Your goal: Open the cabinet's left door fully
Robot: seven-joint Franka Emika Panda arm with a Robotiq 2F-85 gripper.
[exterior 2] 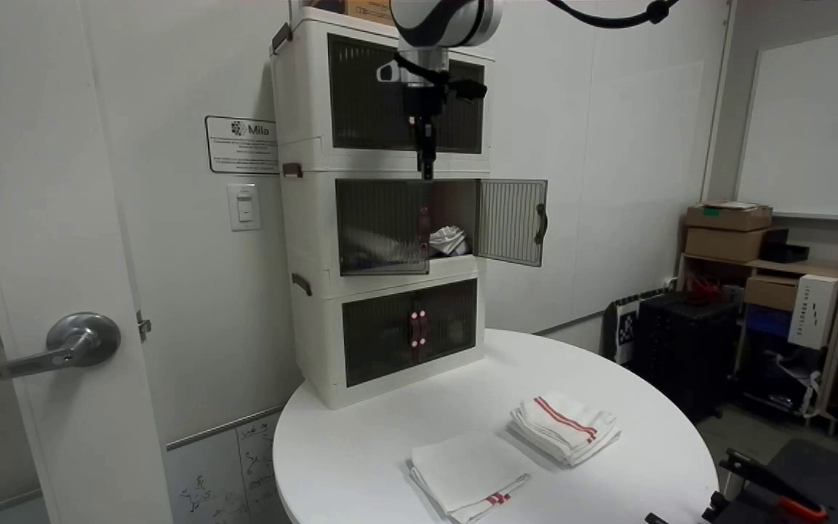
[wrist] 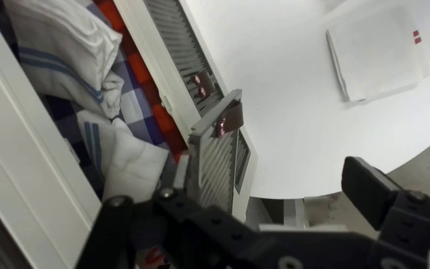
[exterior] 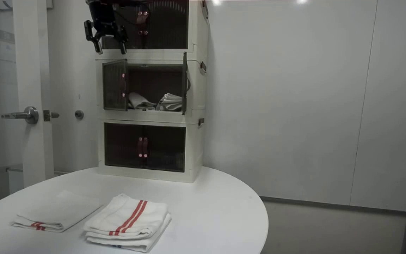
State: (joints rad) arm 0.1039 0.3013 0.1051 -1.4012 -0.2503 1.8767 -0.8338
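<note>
On the round white table (exterior: 224, 208), standing upright beside a pale wall, was the cabinet (exterior: 143, 117), a white-framed stack of three compartments with dark tinted doors. Its left door (exterior: 114, 84), in the middle tier, was partly open, the free edge swung out from the frame but short of fully open; the right door (exterior 2: 512, 220) of that tier stood out wide. The gripper (exterior: 111, 49) pointed downward and hung near the top of the left door in both exterior views, its fingers (wrist: 368, 192) spread well apart. In the wrist view the left door showed in the gap between them, close to one fingertip and well apart from the other; whether the nearer one touched the panel I could not tell. A brown handle (wrist: 234, 116) sat near the door's free edge. Inside the middle tier lay white cloths with blue stripes (wrist: 65, 48), over checked fabric (wrist: 131, 104) of blue, white and red. The bottom doors (exterior: 123, 144) were closed. In front of the cabinet lay a stack of white towels (exterior: 129, 218) with red stripes and, near it, another folded towel (exterior: 58, 211). A white room door (exterior 2: 121, 437) with a metal handle (exterior 2: 84, 342) stood at the left of both exterior views.
</note>
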